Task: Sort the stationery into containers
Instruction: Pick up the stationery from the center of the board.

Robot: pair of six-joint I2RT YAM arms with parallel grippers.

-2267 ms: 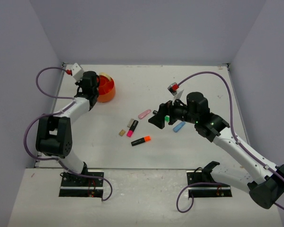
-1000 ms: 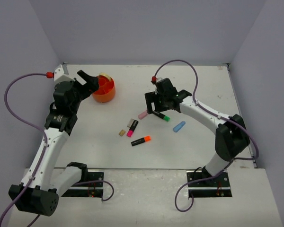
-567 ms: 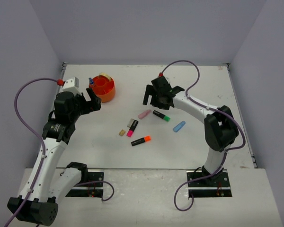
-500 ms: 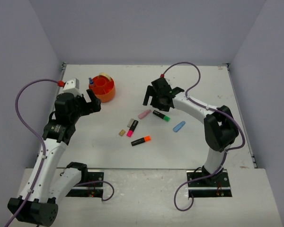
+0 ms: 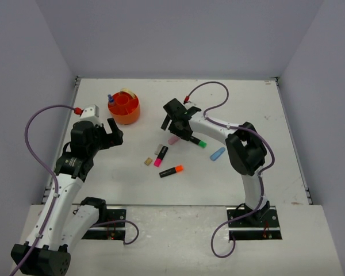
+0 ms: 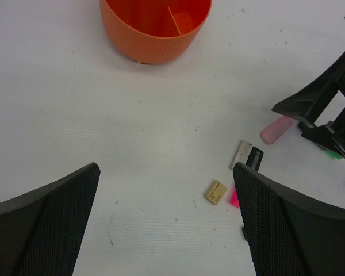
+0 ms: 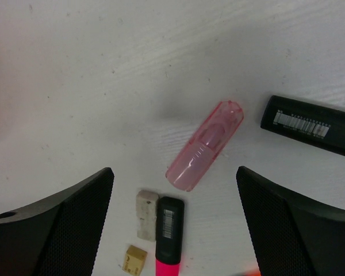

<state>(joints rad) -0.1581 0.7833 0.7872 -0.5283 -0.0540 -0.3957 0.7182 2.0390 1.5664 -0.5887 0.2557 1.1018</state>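
Note:
The round orange tub (image 5: pixel 126 111) (image 6: pixel 155 29) stands at the back left, with a blue-capped tube (image 5: pixel 110 99) and a tan ring (image 5: pixel 126 92) in it. My left gripper (image 5: pixel 114 133) (image 6: pixel 167 221) hovers open and empty just in front of the tub. My right gripper (image 5: pixel 171 122) (image 7: pixel 175 224) hangs open above the pink piece (image 5: pixel 173 140) (image 7: pixel 205 145), not touching it. A green-ended highlighter (image 5: pixel 196 141) (image 7: pixel 310 125) lies beside the pink piece. Nearer lie a pink-ended highlighter (image 5: pixel 161 156) (image 7: pixel 169 236), a white block (image 5: pixel 157 149) (image 7: pixel 146 214), a tan block (image 5: pixel 148 161) (image 6: pixel 215 191), an orange-ended highlighter (image 5: pixel 171 171) and a blue piece (image 5: pixel 217 153).
Grey walls (image 5: pixel 178 40) close the table on three sides. The right arm's purple cable (image 5: pixel 210 86) loops over the back of the table, and the left arm's cable (image 5: pixel 40 121) arcs by the left wall.
My left gripper has drawn back from the tub towards the near side. My right gripper has swung left, from beside the green-ended highlighter to above the pink piece.

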